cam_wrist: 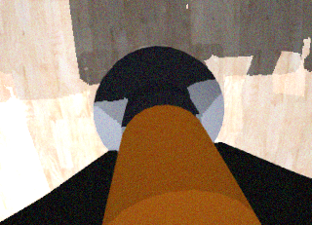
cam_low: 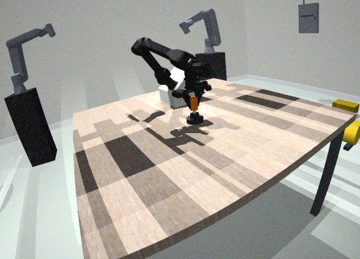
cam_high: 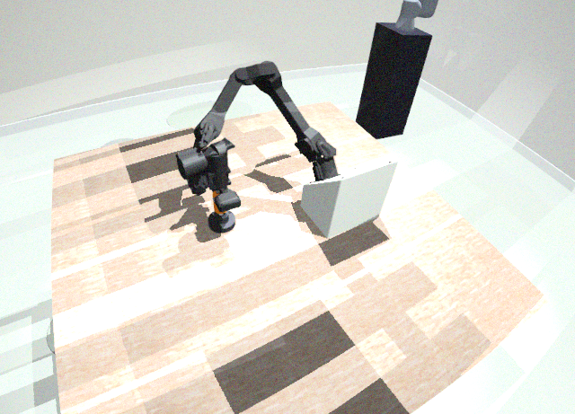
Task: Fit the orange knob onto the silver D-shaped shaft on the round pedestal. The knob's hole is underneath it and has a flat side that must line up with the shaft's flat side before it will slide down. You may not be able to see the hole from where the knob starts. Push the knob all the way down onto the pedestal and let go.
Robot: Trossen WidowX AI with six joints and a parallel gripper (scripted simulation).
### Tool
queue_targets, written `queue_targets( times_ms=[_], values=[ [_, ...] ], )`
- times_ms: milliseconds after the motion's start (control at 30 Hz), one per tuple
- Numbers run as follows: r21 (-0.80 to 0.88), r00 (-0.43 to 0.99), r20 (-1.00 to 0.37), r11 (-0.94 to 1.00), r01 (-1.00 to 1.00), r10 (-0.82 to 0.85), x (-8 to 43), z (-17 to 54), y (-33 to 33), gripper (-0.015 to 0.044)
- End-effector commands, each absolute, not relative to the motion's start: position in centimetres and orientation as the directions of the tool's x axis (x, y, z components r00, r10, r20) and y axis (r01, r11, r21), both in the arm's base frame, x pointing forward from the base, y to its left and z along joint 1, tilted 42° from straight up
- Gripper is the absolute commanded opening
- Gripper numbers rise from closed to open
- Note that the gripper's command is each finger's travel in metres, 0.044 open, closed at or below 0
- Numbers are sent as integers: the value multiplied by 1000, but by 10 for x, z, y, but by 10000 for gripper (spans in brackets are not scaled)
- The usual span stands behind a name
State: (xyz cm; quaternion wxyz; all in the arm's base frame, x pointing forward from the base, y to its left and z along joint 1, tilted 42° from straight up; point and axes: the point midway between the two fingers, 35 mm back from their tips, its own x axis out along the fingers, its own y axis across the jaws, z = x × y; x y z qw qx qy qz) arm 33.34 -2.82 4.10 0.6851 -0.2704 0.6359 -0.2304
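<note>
The orange knob [cam_high: 215, 207] [cam_low: 193, 103] [cam_wrist: 168, 162] is upright between the fingers of my gripper [cam_low: 193, 100], which is shut on it. The round dark pedestal [cam_high: 222, 224] [cam_low: 194, 119] [cam_wrist: 158, 64] stands on the table directly under the knob. In the exterior view a short bit of the silver shaft [cam_low: 194, 112] shows between the knob's lower end and the pedestal, so the knob is not down on the pedestal. In the wrist view the knob covers the shaft. The knob's hole and both flat sides are hidden.
A pale grey-white panel or box [cam_high: 358, 198] [cam_low: 171, 96] stands on the wooden table [cam_high: 278, 279] [cam_low: 203, 175] by the arm's base. Shadows fall across the table. Other grey arms on dark stands are beyond the table.
</note>
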Motion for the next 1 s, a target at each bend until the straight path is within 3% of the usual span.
queue_targets(
  times_ms=[0,833,967],
  values=[
    [-662,88,-748,749,-24,-658,332,41,-27,0],
    [-662,88,-748,749,-24,-658,333,42,-25,0],
    [-655,88,-748,753,62,-658,334,42,-25,0]
  ],
)
